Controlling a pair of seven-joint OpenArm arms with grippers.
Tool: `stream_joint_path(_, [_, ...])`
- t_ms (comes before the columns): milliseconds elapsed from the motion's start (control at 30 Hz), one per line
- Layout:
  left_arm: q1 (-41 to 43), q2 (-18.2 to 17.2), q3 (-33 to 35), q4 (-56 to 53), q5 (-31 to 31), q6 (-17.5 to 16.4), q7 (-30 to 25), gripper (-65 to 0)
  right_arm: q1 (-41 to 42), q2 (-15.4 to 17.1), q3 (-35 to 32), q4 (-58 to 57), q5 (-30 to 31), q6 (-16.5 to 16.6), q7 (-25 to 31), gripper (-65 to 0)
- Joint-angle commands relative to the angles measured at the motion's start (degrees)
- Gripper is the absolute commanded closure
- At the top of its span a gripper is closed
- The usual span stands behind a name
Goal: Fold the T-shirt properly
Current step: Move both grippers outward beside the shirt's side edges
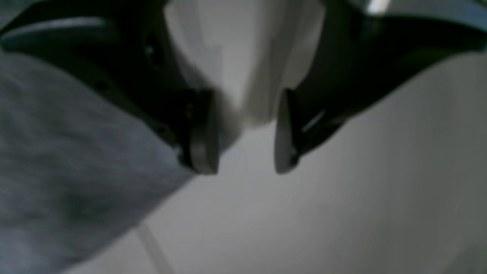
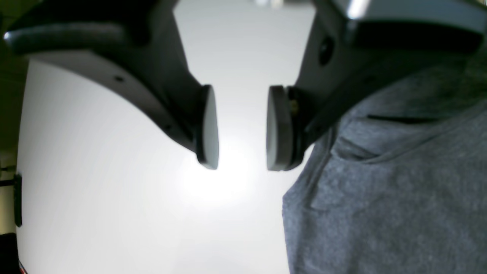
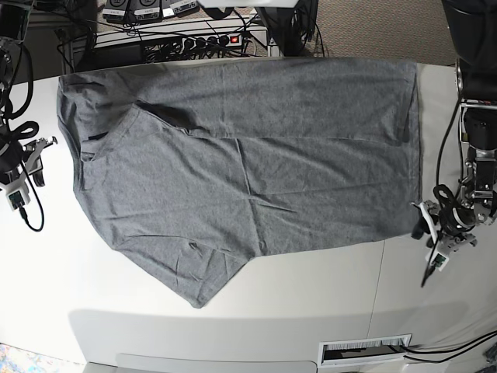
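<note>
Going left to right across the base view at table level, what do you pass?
Right gripper, jaws open, over the white table → plain heather-grey short-sleeved T-shirt partly folded → left gripper, jaws open, at the shirt's right edge.

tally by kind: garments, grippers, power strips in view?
T-shirt: 1
Grippers: 2, left gripper and right gripper, both open, empty
Power strip: 1
Total: 4
</note>
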Motion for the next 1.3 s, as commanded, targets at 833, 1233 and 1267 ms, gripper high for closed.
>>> stream_joint_path(833, [1.4, -6.8, -0.4, 0.8, -11.6, 5.1, -0.7, -25.6, 1.0, 1.8, 0.7, 0.7, 0.3, -0.2, 0.7, -22.1])
stream_joint_path(1233, [-3.2, -7.3, -0.4, 0.9, -11.8, 4.0, 3.1, -25.6, 1.0, 1.8, 0.7, 0.7, 0.3, -0.2, 0.3, -22.1])
stream_joint_path(1267, [-3.5, -7.3, -0.4, 0.9, -12.0, 4.0, 3.4, -25.6, 1.0, 1.8, 0.7, 0.7, 0.3, -0.2, 0.2, -22.1])
